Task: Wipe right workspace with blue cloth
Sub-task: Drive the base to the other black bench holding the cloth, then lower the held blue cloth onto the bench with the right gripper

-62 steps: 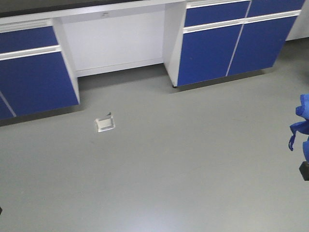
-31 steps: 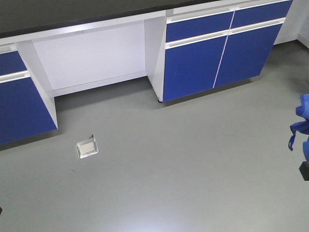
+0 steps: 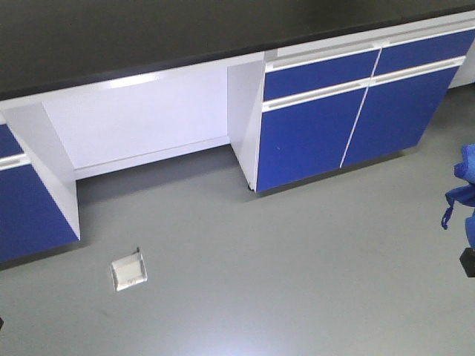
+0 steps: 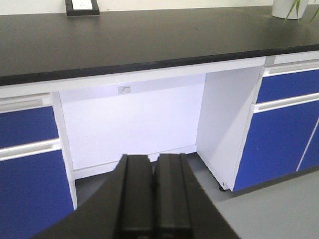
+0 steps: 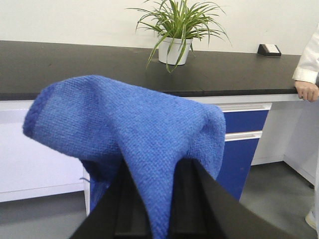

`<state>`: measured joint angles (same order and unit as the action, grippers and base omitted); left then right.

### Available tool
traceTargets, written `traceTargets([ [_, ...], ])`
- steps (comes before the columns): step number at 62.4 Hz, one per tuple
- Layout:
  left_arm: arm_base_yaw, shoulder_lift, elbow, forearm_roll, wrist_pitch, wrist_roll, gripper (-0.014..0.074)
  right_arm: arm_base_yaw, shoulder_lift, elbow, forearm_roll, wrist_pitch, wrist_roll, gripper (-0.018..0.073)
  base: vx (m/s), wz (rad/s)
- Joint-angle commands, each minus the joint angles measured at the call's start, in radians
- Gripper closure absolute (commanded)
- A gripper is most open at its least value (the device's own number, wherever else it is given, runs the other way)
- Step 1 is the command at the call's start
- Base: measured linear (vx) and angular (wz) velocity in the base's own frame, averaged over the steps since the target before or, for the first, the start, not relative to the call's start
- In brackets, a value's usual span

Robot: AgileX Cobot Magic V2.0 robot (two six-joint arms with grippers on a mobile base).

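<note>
in the right gripper point(image 5: 158, 172), blue cloth point(image 5: 124, 114) pinched

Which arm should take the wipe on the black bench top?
Right. Its gripper is shut on the blue cloth, which drapes over it, with the black bench top ahead. The left gripper is shut and holds nothing.

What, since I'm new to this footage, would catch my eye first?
The blue cloth fills the right wrist view, draped over and pinched between the right fingers. Behind it a leafy potted plant stands on the long black bench. In the front view, blue cabinet doors line up under that bench, above a grey floor.
</note>
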<state>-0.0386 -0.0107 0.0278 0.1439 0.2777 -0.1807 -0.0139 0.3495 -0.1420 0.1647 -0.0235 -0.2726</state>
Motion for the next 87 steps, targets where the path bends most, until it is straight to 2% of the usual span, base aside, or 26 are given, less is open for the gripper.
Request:
traceTargets([
  [1,-0.007,-0.016,0.030,0.001,-0.079,-0.008,0.0602,-0.004,0.013,-0.031,-0.003,-0.092,-0.005,0.0559,0.40,0.00],
  [27,-0.007,-0.016,0.030,0.001,-0.079,-0.008,0.0602,-0.004,0.013,-0.031,-0.003,-0.092,-0.005,0.0559,0.39,0.08],
  [87,-0.007,-0.016,0.030,0.001,-0.079,-0.008,0.0602,-0.004,0.013,-0.031,-0.003,-0.092,-0.005,0.0559,0.37,0.30],
])
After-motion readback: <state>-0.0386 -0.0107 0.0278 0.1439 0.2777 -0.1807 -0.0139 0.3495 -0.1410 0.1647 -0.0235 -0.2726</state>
